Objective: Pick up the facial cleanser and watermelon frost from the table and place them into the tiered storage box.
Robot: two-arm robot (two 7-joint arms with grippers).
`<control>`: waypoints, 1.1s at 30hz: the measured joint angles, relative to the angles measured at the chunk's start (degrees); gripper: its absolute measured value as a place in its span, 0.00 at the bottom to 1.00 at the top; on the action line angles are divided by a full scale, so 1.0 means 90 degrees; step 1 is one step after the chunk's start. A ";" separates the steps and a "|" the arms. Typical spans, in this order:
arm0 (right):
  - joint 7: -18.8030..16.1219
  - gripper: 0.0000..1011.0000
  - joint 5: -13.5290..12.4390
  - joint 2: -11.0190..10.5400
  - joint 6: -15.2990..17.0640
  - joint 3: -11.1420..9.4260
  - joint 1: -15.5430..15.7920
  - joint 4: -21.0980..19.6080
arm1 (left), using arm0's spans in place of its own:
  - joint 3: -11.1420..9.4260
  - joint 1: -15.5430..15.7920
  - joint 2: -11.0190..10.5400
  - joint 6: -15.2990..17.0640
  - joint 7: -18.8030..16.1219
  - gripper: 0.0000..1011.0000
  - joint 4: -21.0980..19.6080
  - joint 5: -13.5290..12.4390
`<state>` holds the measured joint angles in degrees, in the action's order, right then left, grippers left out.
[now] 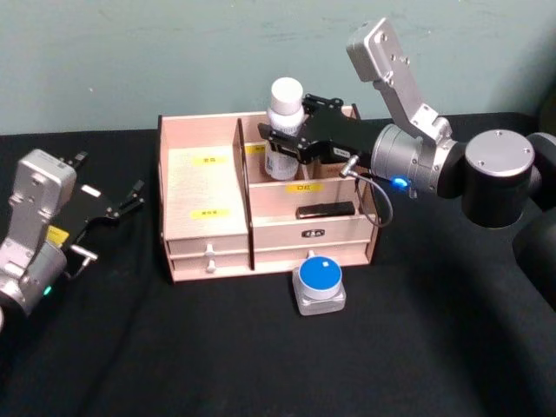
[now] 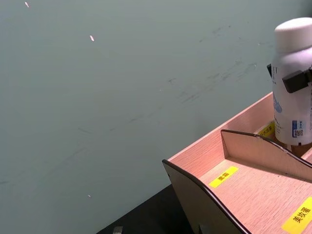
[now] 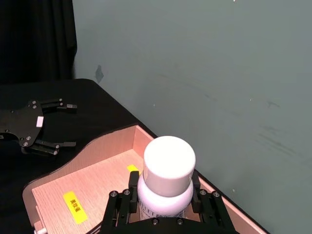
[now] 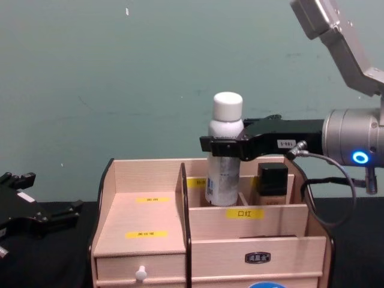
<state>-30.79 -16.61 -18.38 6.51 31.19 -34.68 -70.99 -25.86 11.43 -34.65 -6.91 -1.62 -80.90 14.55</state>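
The facial cleanser [image 1: 284, 104], a white bottle with a white cap, is being lowered upright into a back compartment of the tiered storage box [image 1: 204, 187]. My right gripper [image 1: 280, 144] is shut on the facial cleanser's shoulder, one finger on each side [image 4: 225, 146] [image 3: 163, 201]. The bottle's base is about level with the tops of the box's dividers [image 4: 138, 222]. A small grey container with a round blue lid, which I take as the watermelon frost [image 1: 320, 282], rests on the table just in front of the box. My left gripper [image 1: 111, 175] is open and empty, to the left of the box.
A black flat item [image 1: 324, 209] lies in the box's middle tier. A dark-capped bottle [image 4: 271, 186] stands in the compartment beside the cleanser. The black tablecloth [image 1: 261, 365] spreads around the box, and a green wall [image 4: 120, 78] rises behind.
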 joint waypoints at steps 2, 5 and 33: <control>-0.0012 0.60 0.0002 0.0010 0.0000 0.0006 0.0000 0.0036 | 0.0000 0.0001 0.0000 0.0000 0.0000 1.00 0.0000 0.0000; -0.0023 0.60 0.0002 0.0028 -0.0002 0.0011 0.0000 0.0087 | 0.0000 0.0000 0.0000 0.0000 0.0000 1.00 0.0000 0.0000; -0.0201 0.60 -0.0009 0.0207 0.0047 0.0160 -0.0083 0.0743 | 0.0000 0.0000 0.0000 0.0000 0.0000 1.00 0.0000 0.0000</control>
<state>-32.60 -16.69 -16.52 6.94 32.63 -35.43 -64.30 -25.86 11.43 -34.64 -6.91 -1.62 -80.90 14.55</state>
